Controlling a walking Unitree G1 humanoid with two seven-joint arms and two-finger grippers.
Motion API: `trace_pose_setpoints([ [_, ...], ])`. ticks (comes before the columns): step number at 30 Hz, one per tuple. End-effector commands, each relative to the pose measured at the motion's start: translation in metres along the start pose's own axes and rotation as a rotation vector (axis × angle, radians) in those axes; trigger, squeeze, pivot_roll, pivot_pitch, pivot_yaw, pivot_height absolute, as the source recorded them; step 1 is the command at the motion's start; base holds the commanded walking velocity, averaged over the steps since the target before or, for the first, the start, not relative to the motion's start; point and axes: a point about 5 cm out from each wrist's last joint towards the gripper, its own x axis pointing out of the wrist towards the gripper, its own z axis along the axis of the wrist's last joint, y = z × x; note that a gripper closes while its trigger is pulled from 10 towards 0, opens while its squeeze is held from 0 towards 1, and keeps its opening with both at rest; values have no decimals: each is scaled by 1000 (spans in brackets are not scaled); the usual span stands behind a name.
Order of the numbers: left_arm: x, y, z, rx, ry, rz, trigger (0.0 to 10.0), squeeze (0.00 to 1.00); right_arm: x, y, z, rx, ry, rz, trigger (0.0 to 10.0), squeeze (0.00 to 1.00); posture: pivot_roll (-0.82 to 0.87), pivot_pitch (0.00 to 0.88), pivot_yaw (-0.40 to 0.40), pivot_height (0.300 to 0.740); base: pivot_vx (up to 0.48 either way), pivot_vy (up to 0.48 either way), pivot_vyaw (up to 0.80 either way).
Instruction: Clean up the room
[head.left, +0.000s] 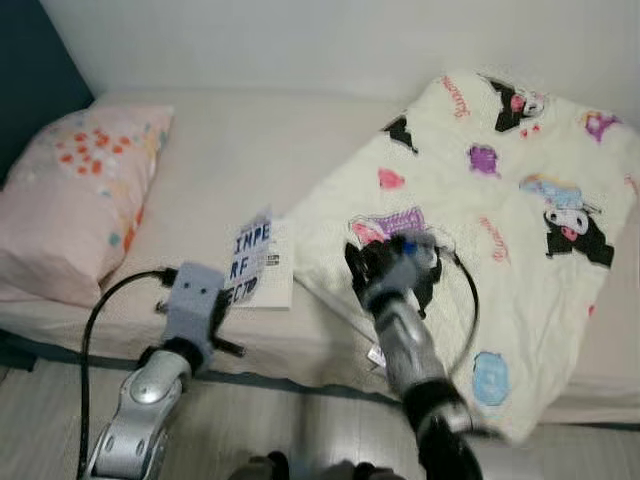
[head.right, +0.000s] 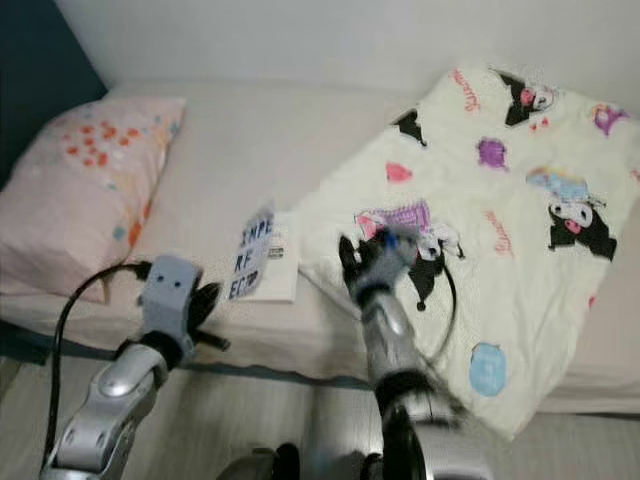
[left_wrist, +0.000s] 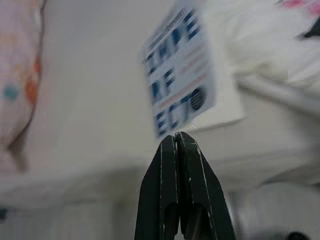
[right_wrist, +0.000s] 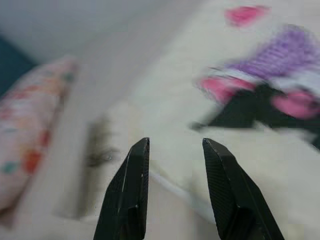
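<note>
Left gripper (left_wrist: 177, 137) above bed near book (left_wrist: 182, 75), closed on nothing.

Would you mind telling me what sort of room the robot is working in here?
Most likely a bedroom: a bed against the wall carries a pink pillow and a cartoon-print blanket, with a book lying near its edge.
</note>
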Motion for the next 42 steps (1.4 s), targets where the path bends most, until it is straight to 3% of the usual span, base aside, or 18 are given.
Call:
trace_pose_setpoints([
  [1,-3,-4,-11,-29,38,-22,10000,0,-3,-2,4,17,-37,-27,10000,0,-16,179,31,740,0,0,0],
  [3,-3,-6,-12,-49,38,-34,10000,0,-8,-7,3,26,-45,-51,10000,0,-16,179,31,740,0,0,0],
  [5,4,-11,-28,-75,122,-25,10000,0,-16,-19,0,3,-32,-128,10000,0,-60,134,44,740,0,0,0],
  [8,8,-18,-41,-83,193,-18,10000,0,-19,-24,-3,-26,2,-135,10000,0,-78,122,53,740,0,0,0],
  [10,10,-23,-44,-81,193,-18,10000,0,-22,-26,-5,-63,22,-127,10000,0,-87,105,57,740,0,0,0],
  [12,11,-31,-52,-92,207,-8,10000,0,-31,-32,-8,-166,50,-136,10000,0,-90,100,58,740,0,0,0],
  [14,11,-31,-52,-92,207,-8,10000,0,-31,-32,-8,-166,50,-136,10000,0,-90,100,58,740,0,0,0],
  [17,9,-29,-63,-104,220,39,10000,0,-42,-42,-8,-302,49,-174,10000,0,-108,69,59,740,0,0,0],
  [20,9,-28,-63,-110,199,51,10000,0,-47,-47,-8,-344,37,-195,10000,0,-110,51,54,740,0,0,0],
  [29,13,-31,-63,-139,200,61,10000,0,-56,-55,-15,-290,66,-243,10000,0,-105,37,51,740,0,0,0],
  [33,19,-29,-59,-62,172,68,10000,0,-54,-47,-20,-265,106,-183,10000,0,-103,36,51,740,0,0,0],
  [42,18,-31,-60,-54,181,39,10000,0,-58,-44,-31,-277,179,-143,10000,0,-97,52,48,740,0,0,0],
])
